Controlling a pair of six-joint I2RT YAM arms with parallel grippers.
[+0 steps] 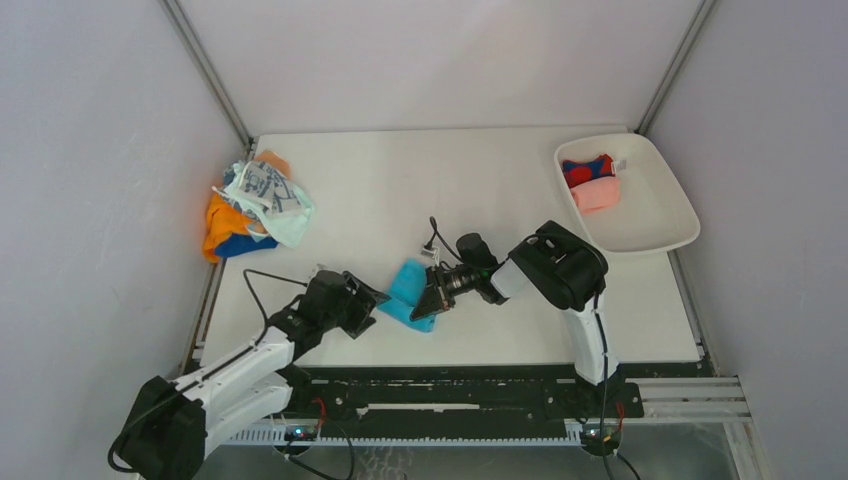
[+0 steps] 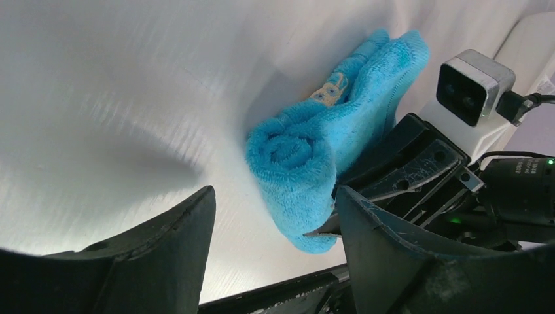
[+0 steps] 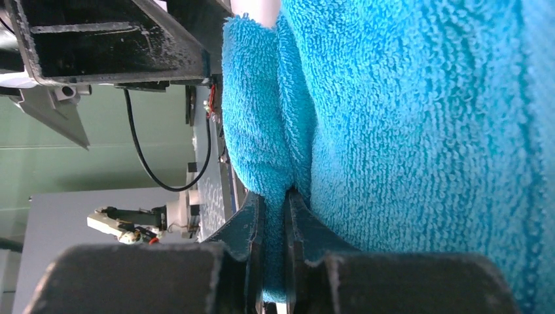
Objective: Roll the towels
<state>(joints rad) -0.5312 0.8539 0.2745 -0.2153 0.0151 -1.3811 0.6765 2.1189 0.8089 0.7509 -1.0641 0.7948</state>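
Open white table stretches behind the rolled bright blue terry towel, which lies near the front edge. The right gripper pinches its fold; the left gripper gapes just beside it.

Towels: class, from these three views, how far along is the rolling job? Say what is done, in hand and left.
Done: a red-and-blue towel and a pink towel lie in the white tray, apparently rolled. In hand: the bright blue towel, rolled at one end, is pinched by the shut right gripper; the left gripper stands open beside it. Left: the loose pile at the far left.
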